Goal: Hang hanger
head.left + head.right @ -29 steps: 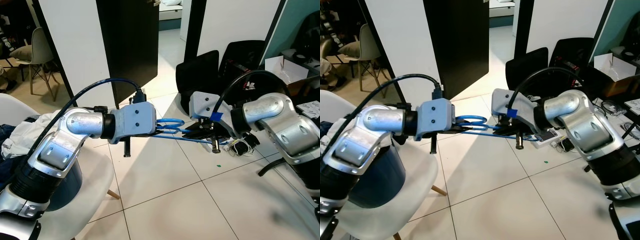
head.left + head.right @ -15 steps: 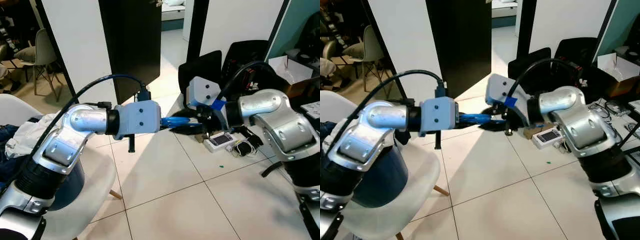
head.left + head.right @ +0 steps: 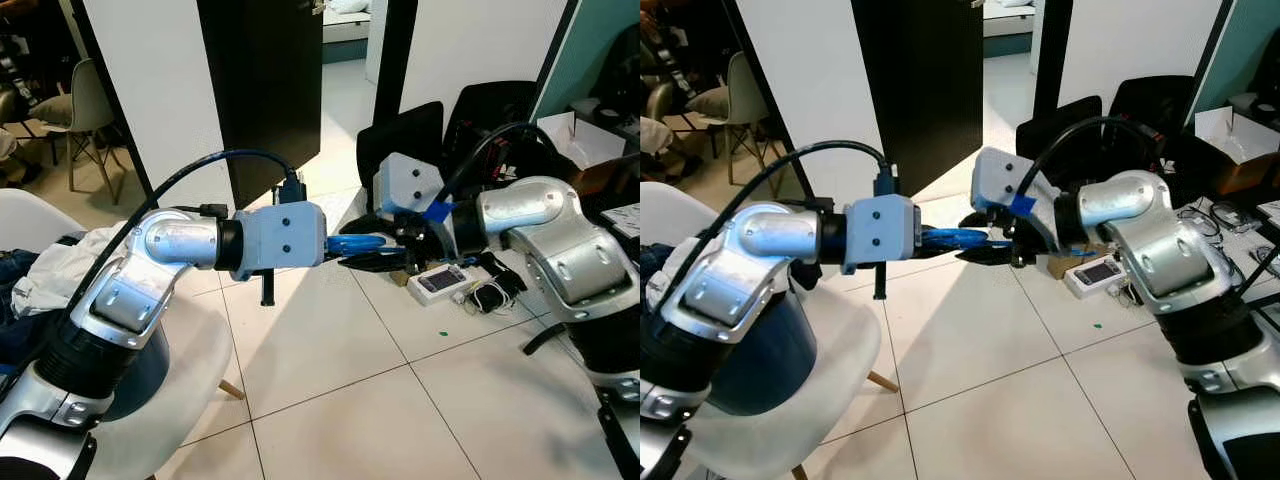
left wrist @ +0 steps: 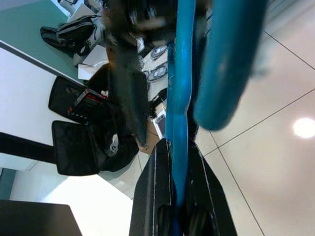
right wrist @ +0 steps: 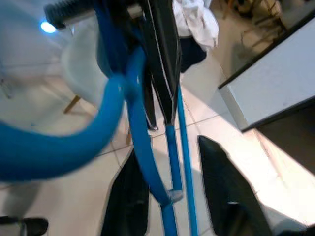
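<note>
The left claw is closed tight on a blue hanger, its two black fingers pressed against either side of one thin blue bar, as the left wrist view shows plainly. The right claw meets it from the opposite side with its fingers spread apart; the hanger's thin bars run through the gap between them, and no finger can be seen pressing on the bars (so this claw is open around the hanger, not gripping it). In the head views the hanger is held in mid-air at about chest level, between the two pale wrist housings, above a floor of white tiles. The left arm reaches in from the robot's left with a dark cable arching over it, and the right arm bends in from the right. Below the left arm stands a white chair with crumpled white and dark clothing lying on it. Behind the claws stand a tall black panel and white walls. Black chairs stand by the wall near the right arm, with a small white device and loose cables on the floor beside them. Another pale chair stands far off at the robot's left.
</note>
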`<state>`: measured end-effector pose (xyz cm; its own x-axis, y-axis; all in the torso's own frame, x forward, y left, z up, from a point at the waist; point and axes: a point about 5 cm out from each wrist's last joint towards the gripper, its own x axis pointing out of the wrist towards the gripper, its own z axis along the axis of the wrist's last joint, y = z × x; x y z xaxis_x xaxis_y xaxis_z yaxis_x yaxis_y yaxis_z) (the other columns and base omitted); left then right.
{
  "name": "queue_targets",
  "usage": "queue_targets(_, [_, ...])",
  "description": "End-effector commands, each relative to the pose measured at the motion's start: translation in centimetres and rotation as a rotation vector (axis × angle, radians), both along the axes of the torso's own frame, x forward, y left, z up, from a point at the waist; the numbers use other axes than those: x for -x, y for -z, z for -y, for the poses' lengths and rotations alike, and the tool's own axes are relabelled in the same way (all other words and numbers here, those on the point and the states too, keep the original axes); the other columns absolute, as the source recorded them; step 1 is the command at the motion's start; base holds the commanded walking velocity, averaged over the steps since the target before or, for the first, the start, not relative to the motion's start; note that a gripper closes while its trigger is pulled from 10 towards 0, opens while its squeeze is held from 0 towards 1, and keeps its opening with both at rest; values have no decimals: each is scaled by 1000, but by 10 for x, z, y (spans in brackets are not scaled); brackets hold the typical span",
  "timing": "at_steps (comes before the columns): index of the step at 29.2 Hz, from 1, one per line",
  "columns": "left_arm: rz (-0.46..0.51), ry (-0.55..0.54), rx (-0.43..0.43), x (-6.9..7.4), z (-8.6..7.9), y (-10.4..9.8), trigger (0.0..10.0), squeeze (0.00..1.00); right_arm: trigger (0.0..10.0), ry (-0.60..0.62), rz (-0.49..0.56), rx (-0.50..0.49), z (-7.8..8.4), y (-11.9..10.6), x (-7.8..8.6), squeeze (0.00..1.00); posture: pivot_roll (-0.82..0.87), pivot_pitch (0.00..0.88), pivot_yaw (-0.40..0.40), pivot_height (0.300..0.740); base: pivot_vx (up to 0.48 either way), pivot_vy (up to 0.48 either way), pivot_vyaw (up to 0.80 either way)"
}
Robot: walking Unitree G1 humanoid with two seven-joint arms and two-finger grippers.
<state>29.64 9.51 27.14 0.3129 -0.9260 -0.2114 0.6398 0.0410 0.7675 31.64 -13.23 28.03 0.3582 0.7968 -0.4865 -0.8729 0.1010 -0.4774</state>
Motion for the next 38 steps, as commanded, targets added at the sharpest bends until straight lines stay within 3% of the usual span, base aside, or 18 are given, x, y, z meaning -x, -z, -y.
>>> queue_targets(1, [29,27,9,3,3,-7,10000,0,0,4,17,9,-3,0,-2,0,8,0,32,740,0,0,0])
queue_targets(17, [21,55,2,7,7,-4,10000,0,0,32,45,40,0,1,-6,0,8,0,29,740,0,0,0])
queue_targets(18, [-4,63,-4,8,7,-1,10000,59,0,32,46,39,0,1,-6,0,7,0,29,740,0,0,0])
queue_targets(19, [-34,68,-15,9,6,2,10000,1000,0,32,48,38,0,1,-6,0,8,0,30,740,0,0,0])
queue_targets(23, [-61,59,-25,8,3,5,10000,1000,0,34,48,36,-1,2,-6,0,11,0,27,740,0,0,0])
queue_targets(30, [5,-123,-37,-10,-29,-3,10000,1000,0,86,-3,32,12,21,-5,0,24,0,17,740,0,0,0])
queue_targets(32, [26,-172,-41,-12,-41,-7,10000,1000,0,137,-26,64,25,32,-6,0,27,0,13,740,0,0,0])
queue_targets(33, [44,-218,-51,-13,-51,-9,10000,1000,0,211,-42,116,41,43,-8,0,26,0,11,740,0,0,0])
queue_targets(34, [44,-218,-51,-13,-51,-9,10000,1000,0,211,-42,116,41,43,-8,0,26,0,11,740,0,0,0])
queue_targets(38, [64,-310,-46,-18,-68,-12,10000,1000,0,342,-66,190,67,60,-12,0,25,0,8,740,0,0,0])
